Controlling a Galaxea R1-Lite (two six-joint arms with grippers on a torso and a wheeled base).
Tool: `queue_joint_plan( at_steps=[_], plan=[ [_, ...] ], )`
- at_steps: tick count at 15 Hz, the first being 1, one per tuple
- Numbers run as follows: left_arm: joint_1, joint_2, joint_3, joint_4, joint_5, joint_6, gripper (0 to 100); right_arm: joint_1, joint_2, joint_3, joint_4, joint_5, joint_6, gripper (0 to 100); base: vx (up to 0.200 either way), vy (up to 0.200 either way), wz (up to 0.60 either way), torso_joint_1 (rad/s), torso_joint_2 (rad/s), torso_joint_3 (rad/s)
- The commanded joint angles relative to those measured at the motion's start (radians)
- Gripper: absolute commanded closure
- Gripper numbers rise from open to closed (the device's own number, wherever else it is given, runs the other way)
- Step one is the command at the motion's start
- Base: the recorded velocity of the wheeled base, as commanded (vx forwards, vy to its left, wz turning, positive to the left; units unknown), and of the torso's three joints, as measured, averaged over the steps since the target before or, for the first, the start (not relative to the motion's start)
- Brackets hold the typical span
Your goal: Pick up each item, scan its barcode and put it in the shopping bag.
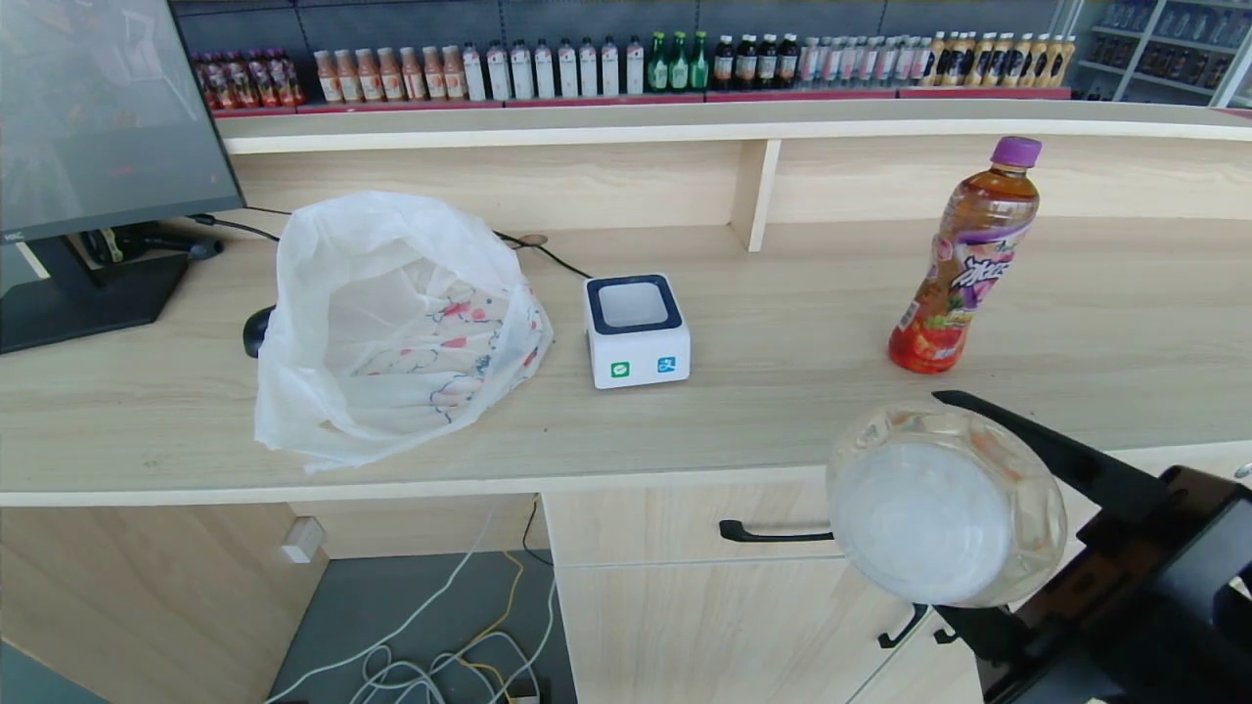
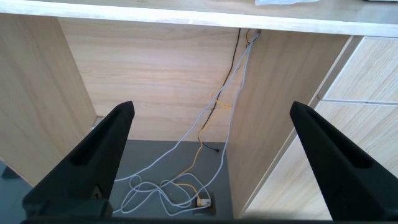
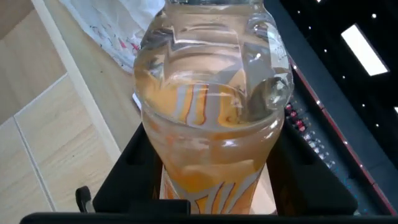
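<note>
Jaws of the right gripper (image 1: 954, 508) are clamped on a clear bottle (image 1: 929, 523), one black finger above its body and one beneath. The bottle is transparent plastic with faceted ribs. It is held level, with its pale round cap facing the head camera. In the right wrist view the gripper (image 3: 214, 165) hugs the bottle (image 3: 211, 99) around an orange-and-white label, and clear liquid with a bubble sits in the unlabelled end. The bottle hangs off the front edge of the counter (image 1: 782, 323), at about 5 o'clock from the white scanner (image 1: 636, 330).

On the counter, a tea bottle (image 1: 963, 264) with a purple cap stands upright at 3 o'clock from the scanner, well apart from it. The shopping bag (image 1: 391, 323), thin white plastic with its mouth gaping, slumps just beside the scanner at 9 o'clock. A corner of that bag (image 3: 106, 22) shows beyond the held bottle in the right wrist view.

The left gripper (image 2: 211, 109) is spread wide with nothing between its fingers. It is low under the counter, facing a wooden recess where loose cables (image 2: 180, 186) trail to the floor.

A monitor (image 1: 98, 117) stands at 10 o'clock from the bag, and a shelf of bottles (image 1: 636, 64) runs along the back at 12 o'clock.
</note>
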Motion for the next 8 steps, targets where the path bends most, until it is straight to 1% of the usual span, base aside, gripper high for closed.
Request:
queue_joint_plan(
  at_steps=[1, 4, 6, 8],
  plan=[
    [0.0, 0.0, 0.0, -0.001, 0.001, 0.0, 0, 0.035, 0.037, -0.001, -0.003, 0.0, -0.043, 100, 0.0, 0.0, 0.0, 0.0, 0.0, 0.0],
    [0.0, 0.0, 0.0, -0.001, 0.001, 0.0, 0, 0.044, 0.074, -0.004, -0.042, 0.001, -0.123, 100, 0.0, 0.0, 0.0, 0.0, 0.0, 0.0],
    [0.0, 0.0, 0.0, -0.001, 0.001, 0.0, 0, 0.083, 0.113, -0.01, -0.078, 0.001, -0.166, 100, 0.0, 0.0, 0.0, 0.0, 0.0, 0.0],
    [0.0, 0.0, 0.0, -0.001, 0.001, 0.0, 0, 0.122, 0.128, -0.019, -0.085, 0.003, -0.21, 100, 0.0, 0.0, 0.0, 0.0, 0.0, 0.0]
  ],
)
